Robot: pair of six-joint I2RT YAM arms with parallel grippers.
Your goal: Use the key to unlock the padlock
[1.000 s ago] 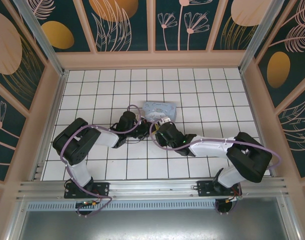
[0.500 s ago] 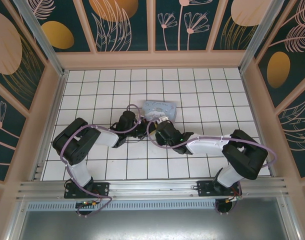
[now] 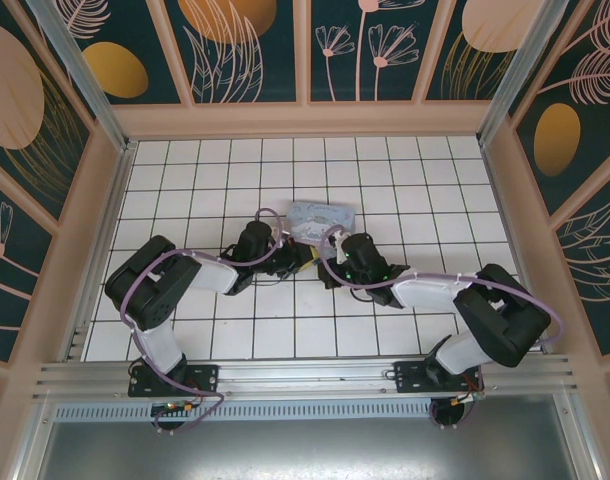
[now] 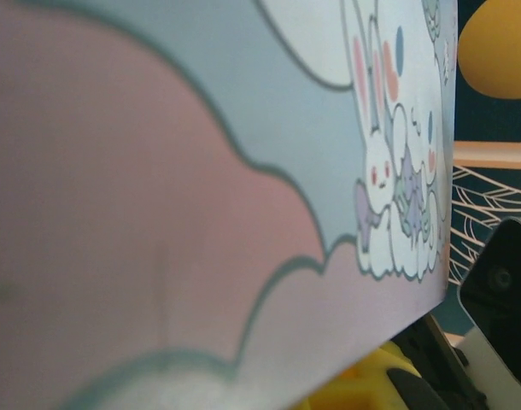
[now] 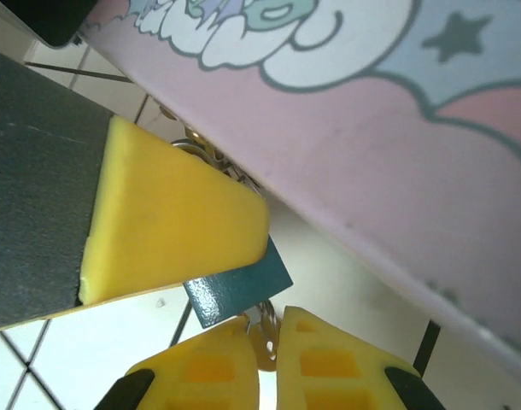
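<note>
Yellow pad (image 5: 166, 222) of left pincer (image 3: 303, 261) is pressed on padlock (image 5: 239, 290). Jaws narrow, clamped on it, and the dark blue body sticks out below the pad. Right pincer (image 5: 267, 363) sits directly under padlock, pads almost together, pinching silvery key (image 5: 262, 329) at padlock's lower edge. Metal rings (image 5: 201, 154) just above left pincer's pad, partly hidden. Pastel tin box (image 5: 371, 128) just beyond both pincers, close to padlock, contact unclear. From above, pincers meet tip to tip over white tiled floor (image 5: 30, 359).
</note>
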